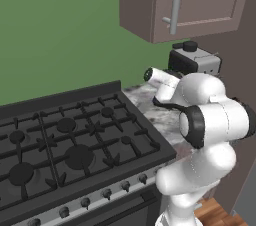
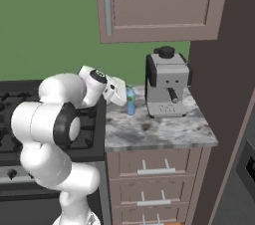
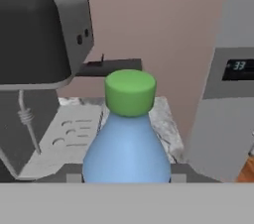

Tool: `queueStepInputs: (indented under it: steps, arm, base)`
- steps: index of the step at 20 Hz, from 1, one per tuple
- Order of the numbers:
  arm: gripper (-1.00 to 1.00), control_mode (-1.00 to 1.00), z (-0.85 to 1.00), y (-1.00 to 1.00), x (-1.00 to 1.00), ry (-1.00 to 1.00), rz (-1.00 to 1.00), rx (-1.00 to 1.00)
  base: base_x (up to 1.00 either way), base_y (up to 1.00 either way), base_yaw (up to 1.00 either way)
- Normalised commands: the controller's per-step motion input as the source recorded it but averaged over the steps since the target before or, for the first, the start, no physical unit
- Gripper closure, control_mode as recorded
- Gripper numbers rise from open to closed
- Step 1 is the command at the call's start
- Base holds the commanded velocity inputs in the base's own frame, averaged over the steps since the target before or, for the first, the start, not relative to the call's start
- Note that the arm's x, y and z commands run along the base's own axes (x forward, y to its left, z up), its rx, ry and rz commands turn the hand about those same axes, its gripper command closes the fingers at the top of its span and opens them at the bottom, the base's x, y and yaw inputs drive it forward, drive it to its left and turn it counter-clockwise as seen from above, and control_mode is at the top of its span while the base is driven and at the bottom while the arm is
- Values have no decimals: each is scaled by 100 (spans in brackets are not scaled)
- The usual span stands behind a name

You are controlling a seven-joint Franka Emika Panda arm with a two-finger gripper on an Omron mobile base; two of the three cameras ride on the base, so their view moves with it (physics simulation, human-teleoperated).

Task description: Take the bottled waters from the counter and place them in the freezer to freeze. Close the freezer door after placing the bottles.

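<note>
Hand view looked straight at the green-capped bottle [image 3: 128,136], which stood so near the camera that its shoulders spread across the lower middle of the picture. Its body read pale blue and smooth, narrowing up to a flat bright green cap, and it stood upright on the marbled counter [image 3: 163,119] just beside the coffee machine [image 3: 42,39]. In the right base view the same bottle [image 2: 130,100] stood near the counter's [image 2: 164,132] left edge, with the claw [image 2: 122,95] pressed up against it from the stove [image 2: 94,119] side. The claw was still open, and from its place at the bottle I judged it was not yet grasping that bottle, though the fingertips themselves could not be made out. The bottle's base was still down on the stone, not lifted. A grey panel with a small lit display [image 3: 239,65] stood to the right in the hand view. So the job was at its very beginning by my reckoning: one bottle still to grip, none yet in the freezer, the second bottle to fetch, and the door to shut afterwards
</note>
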Motion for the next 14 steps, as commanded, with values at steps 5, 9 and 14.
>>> queueStepInputs:
  steps: [5,9,14]
  arm:
    - [100,-100,43,0,-44,15,50,12]
    - [100,-100,43,0,-24,14,51,20]
    - [100,-100,50,5,-49,1,61,3]
  base:
    - [0,0,0]
    - [0,0,0]
    - [0,0,0]
